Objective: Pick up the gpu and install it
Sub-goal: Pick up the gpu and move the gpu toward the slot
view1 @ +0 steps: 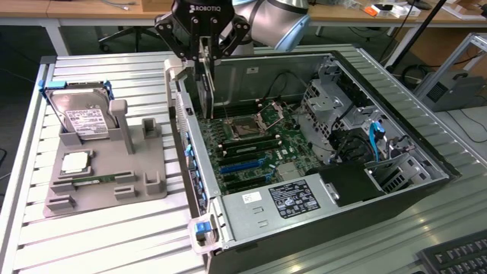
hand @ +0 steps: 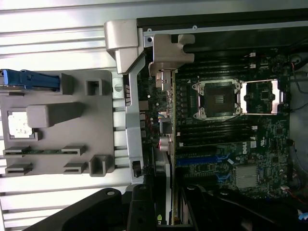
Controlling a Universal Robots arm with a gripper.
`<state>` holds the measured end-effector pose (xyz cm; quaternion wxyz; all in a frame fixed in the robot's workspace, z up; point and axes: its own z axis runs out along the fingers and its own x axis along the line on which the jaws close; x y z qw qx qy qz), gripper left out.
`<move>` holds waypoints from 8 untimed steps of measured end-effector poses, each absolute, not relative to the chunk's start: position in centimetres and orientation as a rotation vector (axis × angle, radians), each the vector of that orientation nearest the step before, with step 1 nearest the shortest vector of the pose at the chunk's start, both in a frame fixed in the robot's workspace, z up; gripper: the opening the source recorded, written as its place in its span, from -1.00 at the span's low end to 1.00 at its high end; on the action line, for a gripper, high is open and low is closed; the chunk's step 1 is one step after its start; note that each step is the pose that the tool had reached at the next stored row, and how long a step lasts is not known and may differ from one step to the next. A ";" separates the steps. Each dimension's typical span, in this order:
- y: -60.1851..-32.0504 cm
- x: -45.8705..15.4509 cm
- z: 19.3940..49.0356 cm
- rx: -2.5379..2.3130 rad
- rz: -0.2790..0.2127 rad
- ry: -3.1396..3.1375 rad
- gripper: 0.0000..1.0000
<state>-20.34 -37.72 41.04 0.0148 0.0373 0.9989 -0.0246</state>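
Gpu (view1: pixel 206 85) was thin flat card, dark, seen from its edge. Stood straight up and down in air. Top part pinched between fingers of gripper (view1: pixel 203 57). Bottom end hung low inside open computer box (view1: pixel 426 157), close to green board (view1: pixel 259 154), near box wall on exterior view's left. Could not tell if it touched board. In wrist view, gpu (hand: pixel 166 183) looked like skinny strip, with silver metal bracket (hand: pixel 167 62) at far end, beside box wall.
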 end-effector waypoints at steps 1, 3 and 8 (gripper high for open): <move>-37.7 -20.3 41.0 0.116 -0.077 3.109 -0.47; -37.7 -20.3 41.0 0.116 -0.077 3.109 -0.47; -37.7 -20.0 40.9 0.116 -0.077 3.109 -0.47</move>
